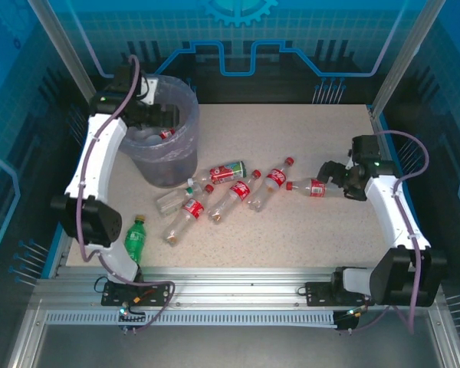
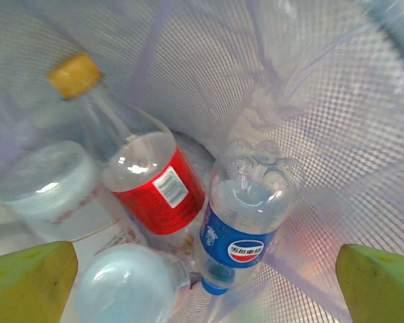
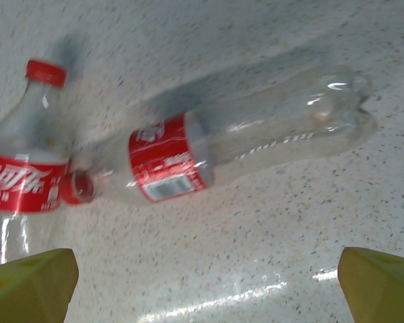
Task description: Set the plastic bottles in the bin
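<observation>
part done. bin (image 1: 169, 165) holds at least four plastic bottles (image 2: 148, 182), including blue-labelled bottle (image 2: 246, 225). about seven lie on surface (image 1: 307, 230) right of bin; green bottle (image 1: 135, 238) on bin's near side. left hand (image 1: 155, 116) over bin, jaws wide, empty. right hand (image 1: 333, 175) far right of bin, jaws wide, empty, above red-labelled bottle (image 3: 188, 161). bin's depths blurred, count unsure.

The blue-labelled bottle (image 2: 246, 232) in the bin (image 2: 343, 101) carries a Pepsi globe emblem with dark Chinese characters across its middle band. The red-labelled bottle (image 2: 155, 185) beside it shows a white barcode panel, its print too small to read. On the worktop (image 3: 256, 256), the left-hand bottle (image 3: 20, 178) bears partial white Coca-Cola script on red. The lying bottle (image 3: 256, 145) has a red label whose script and barcode are illegible.
</observation>
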